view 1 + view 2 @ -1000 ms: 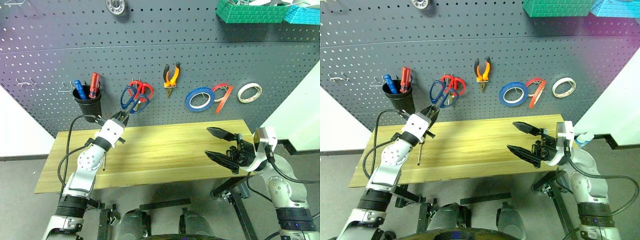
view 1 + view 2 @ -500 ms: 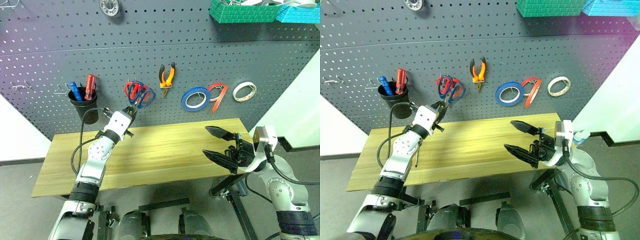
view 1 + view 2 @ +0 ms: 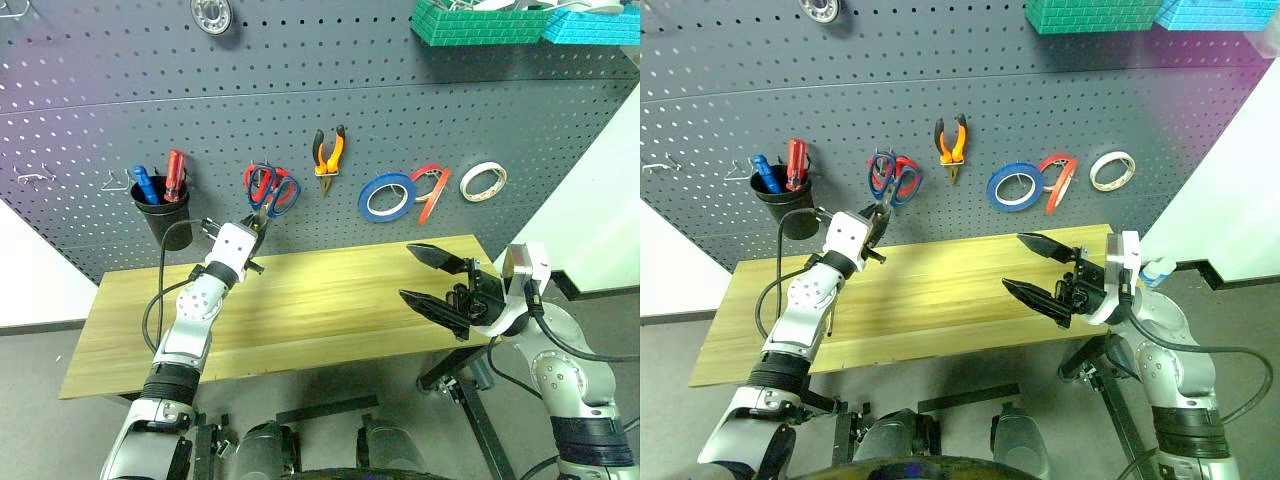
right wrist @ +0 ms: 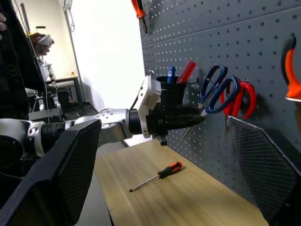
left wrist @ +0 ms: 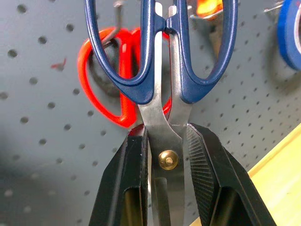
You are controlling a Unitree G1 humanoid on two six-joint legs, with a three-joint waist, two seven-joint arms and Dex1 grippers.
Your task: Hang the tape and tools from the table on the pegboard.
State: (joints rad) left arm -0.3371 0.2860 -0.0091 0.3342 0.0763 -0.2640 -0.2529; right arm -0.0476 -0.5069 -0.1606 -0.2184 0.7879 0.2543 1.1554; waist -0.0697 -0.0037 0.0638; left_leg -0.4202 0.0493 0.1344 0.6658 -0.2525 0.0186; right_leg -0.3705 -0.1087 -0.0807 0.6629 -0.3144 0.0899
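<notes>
The blue-handled scissors [image 5: 162, 89] were cut off above by the left wrist view's edge; their blade tips were sticking out below the left hand [image 5: 164, 176] fingers [image 5: 129, 183]. Red-handled scissors [image 5: 110, 82] lay partly hidden behind them. The bins [image 3: 480, 20] were cropped at the frame top.

We see a long tabletop [image 3: 330, 300] of light yellowish wood planks standing right in front of the pegboard [image 3: 300, 90]. One thing lies on it: a slim screwdriver [image 4: 156, 175] with an orange-and-black handle (flat on the wood, toward the tabletop's left end), its thin metal shaft pointing away from the pegboard and toward the tabletop's near edge.
</notes>
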